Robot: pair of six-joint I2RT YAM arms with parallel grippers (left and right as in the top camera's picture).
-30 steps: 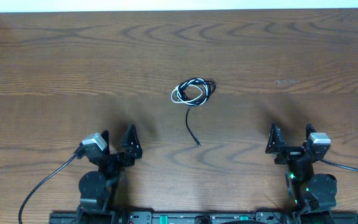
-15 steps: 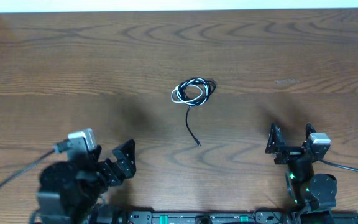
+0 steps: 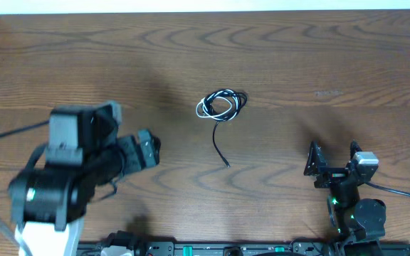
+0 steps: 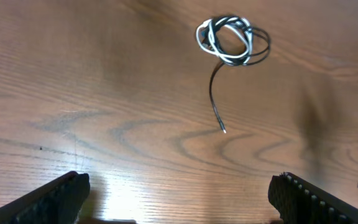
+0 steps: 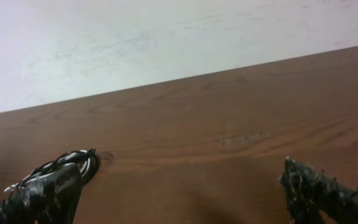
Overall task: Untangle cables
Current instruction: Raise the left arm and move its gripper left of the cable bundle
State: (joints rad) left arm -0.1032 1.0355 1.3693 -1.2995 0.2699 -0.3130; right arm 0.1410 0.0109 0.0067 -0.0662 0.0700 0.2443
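1. Surface (image 3: 347,57): a dark brown wood-grain top is shown, filling the overhead view. A pale band is seen beyond its far edge.
2. Cables (image 3: 221,105): a small coiled bundle of thin black cords and one thin white cord is seen lying on the surface, near the middle and somewhat toward the far side. The white cord is wound into the left part of the coil. One black end (image 3: 221,148) trails out of the coil toward the near side and lies loose on the bare wood. In the left wrist view the bundle (image 4: 232,40) appears at the far right, well apart from the fingers. In the right wrist view only part of it (image 5: 73,163) is seen, behind the left finger.
3. Left gripper (image 3: 146,149): it is carried above the surface to the near left of the bundle and is blurred in the overhead view. The jaws are spread wide and nothing is held between them.
4. Right gripper (image 3: 332,151): it is placed at the near right, well apart from the bundle. The jaws are spread fully and are empty. Only bare wood is seen between the fingers (image 5: 319,186).
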